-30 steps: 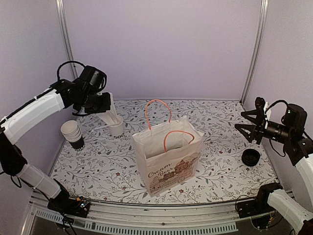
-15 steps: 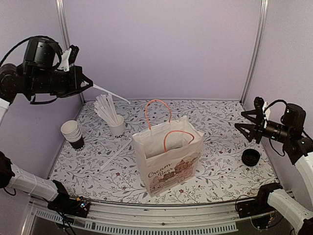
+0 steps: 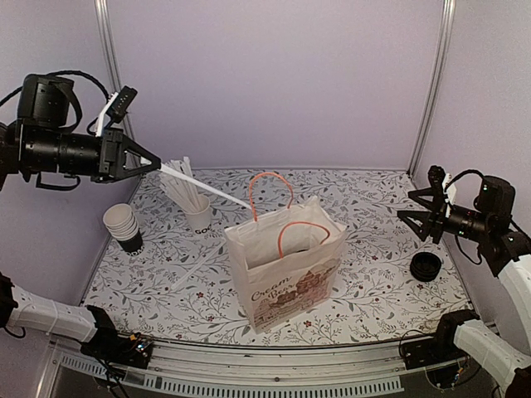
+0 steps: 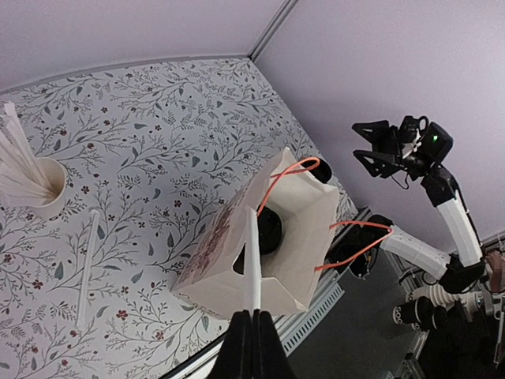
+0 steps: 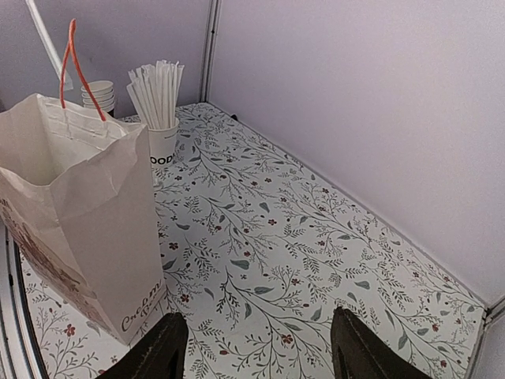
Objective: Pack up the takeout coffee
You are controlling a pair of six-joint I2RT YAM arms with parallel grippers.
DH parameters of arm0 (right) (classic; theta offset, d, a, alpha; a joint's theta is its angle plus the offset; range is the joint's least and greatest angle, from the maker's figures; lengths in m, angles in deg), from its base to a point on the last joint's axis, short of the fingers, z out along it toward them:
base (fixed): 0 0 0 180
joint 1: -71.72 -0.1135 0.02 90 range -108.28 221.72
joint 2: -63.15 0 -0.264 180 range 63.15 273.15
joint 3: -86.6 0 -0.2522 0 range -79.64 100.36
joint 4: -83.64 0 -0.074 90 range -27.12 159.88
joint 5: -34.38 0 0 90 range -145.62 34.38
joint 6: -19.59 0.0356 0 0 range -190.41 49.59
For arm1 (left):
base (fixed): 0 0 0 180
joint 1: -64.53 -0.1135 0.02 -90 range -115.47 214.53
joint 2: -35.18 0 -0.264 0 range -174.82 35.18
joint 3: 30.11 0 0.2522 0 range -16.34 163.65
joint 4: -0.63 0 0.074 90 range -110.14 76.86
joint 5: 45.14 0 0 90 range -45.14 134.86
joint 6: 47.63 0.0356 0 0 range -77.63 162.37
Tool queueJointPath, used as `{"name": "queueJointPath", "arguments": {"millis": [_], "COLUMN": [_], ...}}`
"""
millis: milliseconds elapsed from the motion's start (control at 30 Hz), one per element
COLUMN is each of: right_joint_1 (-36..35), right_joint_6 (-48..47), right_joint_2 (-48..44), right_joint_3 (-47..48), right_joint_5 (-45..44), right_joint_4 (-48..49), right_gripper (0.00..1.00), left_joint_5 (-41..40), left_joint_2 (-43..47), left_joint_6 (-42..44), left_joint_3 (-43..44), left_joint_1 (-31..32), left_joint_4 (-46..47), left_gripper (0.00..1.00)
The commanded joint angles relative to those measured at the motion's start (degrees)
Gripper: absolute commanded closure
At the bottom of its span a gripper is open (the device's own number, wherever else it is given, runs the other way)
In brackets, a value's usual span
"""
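In the overhead view, the left arm point(image 3: 62, 151) reaches in from the upper left of the frame. Its jaws are pressed together on a white straw point(image 3: 207, 189) that slants down toward the orange handles of the paper bag point(image 3: 286, 274), which stands at the middle of the counter point(image 3: 373, 298). A straw holder point(image 3: 197, 217) and a stack of lidless cups point(image 3: 124, 225) stand left of the bag, and a loose straw point(image 3: 192, 267) lies flat in front of them. At the right edge the right jaws hang spread above a low stack of lids point(image 3: 426, 266). In the left wrist view, the jaws pinch the straw at the bottom edge. Past it, the takeout coffee point(image 4: 270, 230) shows its black lid inside the open bag. In the right wrist view, the spread jaws frame bare counter, with the bag at the left and the straw holder behind it.
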Motion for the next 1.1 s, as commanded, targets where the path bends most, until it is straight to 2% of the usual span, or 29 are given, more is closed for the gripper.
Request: {"name": "queueJointPath", "arguments": {"millis": [0,333,567,833,867,933,967,1000,1033,1067], "right_joint_1": [0.5,0.83,0.89,1.04,1.05,1.08,1.08,1.13,1.13,1.13], "right_joint_6": [-0.38,-0.64,-0.91,-1.15,-1.17,-1.22,-1.32,-1.41,-1.39,-1.35], "right_joint_2": [0.1,0.17,-0.14,-0.51,-0.52,-0.43,-0.43,-0.43,-0.43,-0.59], "right_joint_3": [-0.4,-0.46,-0.46,-0.46,-0.46,-0.53,-0.55,-0.6,-0.63,-0.72], "right_joint_5": [0.95,1.36,1.61,2.07,2.07,2.32,2.45,2.46,2.37,2.22], "right_joint_4": [0.22,0.13,-0.14,-0.46,-0.38,-0.48,-0.56,-0.57,-0.5,-0.38], "right_gripper": [0.35,0.35,0.35,0.35,0.35,0.35,0.35,0.34,0.33,0.33], "left_joint_5": [1.99,1.7,6.0,3.44,3.16,1.44,0.03,-1.69,-4.05,-6.35], "left_joint_2": [0.19,0.83,-0.56,-7.52,-9.05,-12.3,-14.02,-15.68,-16.77,-17.29], "left_joint_6": [-0.01,-1.69,-1.52,-1.05,-0.84,-0.11,0.59,1.79,2.63,3.54], "left_joint_3": [3.82,8.17,2.06,-2.11,-2.19,-1.32,-0.11,1.61,3.2,4.48], "left_joint_1": [0.95,1.02,1.75,7.84,8.79,11.05,12.19,13.23,13.91,14.16], "left_joint_4": [-5.6,-12.51,-9.31,-2.26,-1.11,0.75,1.24,1.67,1.83,2.2], "left_gripper": [1.0,1.0,1.0,1.0,0.97,0.71,0.5,0.36,0.28,0.08]}}
